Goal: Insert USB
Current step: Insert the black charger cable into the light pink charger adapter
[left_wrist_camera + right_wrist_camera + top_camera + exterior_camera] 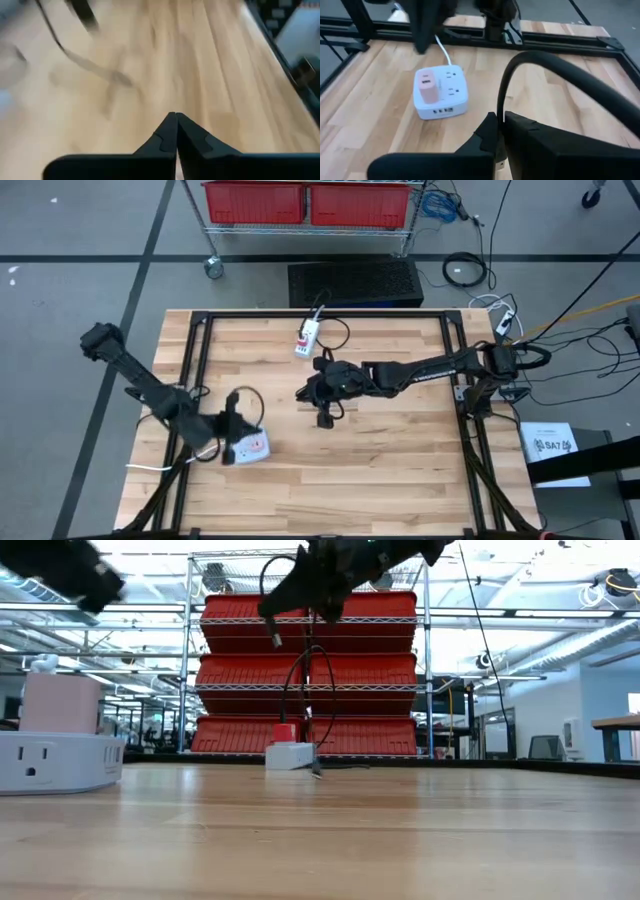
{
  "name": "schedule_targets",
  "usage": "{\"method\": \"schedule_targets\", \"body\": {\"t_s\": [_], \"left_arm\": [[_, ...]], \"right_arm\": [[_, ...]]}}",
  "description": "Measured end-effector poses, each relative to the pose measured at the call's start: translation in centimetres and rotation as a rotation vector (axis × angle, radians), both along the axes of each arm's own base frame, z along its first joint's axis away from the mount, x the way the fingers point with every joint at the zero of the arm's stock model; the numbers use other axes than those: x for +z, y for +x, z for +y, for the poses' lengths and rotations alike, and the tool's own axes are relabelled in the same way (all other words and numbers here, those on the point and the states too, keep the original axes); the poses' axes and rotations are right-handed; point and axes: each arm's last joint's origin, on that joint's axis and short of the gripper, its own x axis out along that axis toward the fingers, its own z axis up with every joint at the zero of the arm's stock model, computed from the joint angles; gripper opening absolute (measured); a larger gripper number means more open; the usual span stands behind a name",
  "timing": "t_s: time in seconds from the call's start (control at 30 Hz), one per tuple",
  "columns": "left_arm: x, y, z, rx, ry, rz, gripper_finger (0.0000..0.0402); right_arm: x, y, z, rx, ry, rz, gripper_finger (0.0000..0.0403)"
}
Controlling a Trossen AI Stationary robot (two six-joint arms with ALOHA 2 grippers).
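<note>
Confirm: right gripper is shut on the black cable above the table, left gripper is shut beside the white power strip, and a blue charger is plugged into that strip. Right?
One thing is off: the charger in the white power strip is pink, not blue, as the right wrist view shows. The rest stands: right gripper shut on the black cable above the table, left gripper shut beside the strip.

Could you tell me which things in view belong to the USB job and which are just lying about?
Part of the job:
- black cable, held by the right gripper
- white power strip
- left gripper, shut beside it

Lying about:
- small white box
- red bins
- paper sheet
</note>
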Motion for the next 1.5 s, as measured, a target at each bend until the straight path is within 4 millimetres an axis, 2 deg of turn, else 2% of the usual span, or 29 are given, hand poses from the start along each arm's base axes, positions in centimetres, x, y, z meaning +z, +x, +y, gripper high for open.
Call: {"method": "schedule_targets", "body": {"t_s": [0.17, 0.3, 0.43, 0.6, 0.77, 0.9, 1.0, 1.2, 1.5], "left_arm": [[-2.5, -0.8, -2.6, 0.044, -0.098, 0.179, 0.0006], [-4.9, -1.5, -4.3, 0.112, -0.141, 0.297, 0.0004], [-6.8, -2.1, -5.8, 0.176, -0.167, 0.352, 0.0003], [-8.4, -2.0, -6.4, 0.252, -0.119, 0.329, 0.0003], [-8.9, -1.7, -6.6, 0.253, -0.085, 0.308, 0.0003], [-8.9, -1.7, -6.6, 0.251, -0.08, 0.304, 0.0002], [-8.9, -1.7, -6.6, 0.252, -0.077, 0.302, 0.0002], [-9.0, -1.7, -6.6, 0.252, -0.076, 0.298, 0.0002], [-9.0, -1.7, -6.6, 0.249, -0.074, 0.295, 0.0002]], "right_arm": [[-1.0, 0.2, 0.5, 0.003, 0.037, 0.009, 0.0], [-2.0, 0.9, 1.8, 0.01, 0.093, -0.075, 0.0], [-2.9, 2.2, 3.4, 0.034, 0.141, -0.173, 0.0], [-4.9, 3.9, 4.6, 0.039, 0.202, -0.262, 0.0], [-6.1, 5.9, 5.4, 0.047, 0.211, -0.279, 0.0], [-6.3, 7.8, 6.3, 0.073, 0.201, -0.306, 0.0], [-6.9, 8.5, 6.6, 0.102, 0.177, -0.304, 0.0], [-7.2, 8.9, 6.9, 0.216, 0.113, -0.335, 0.0], [-7.4, 9.2, 5.4, 0.198, 0.087, -0.362, 0.0]]}}
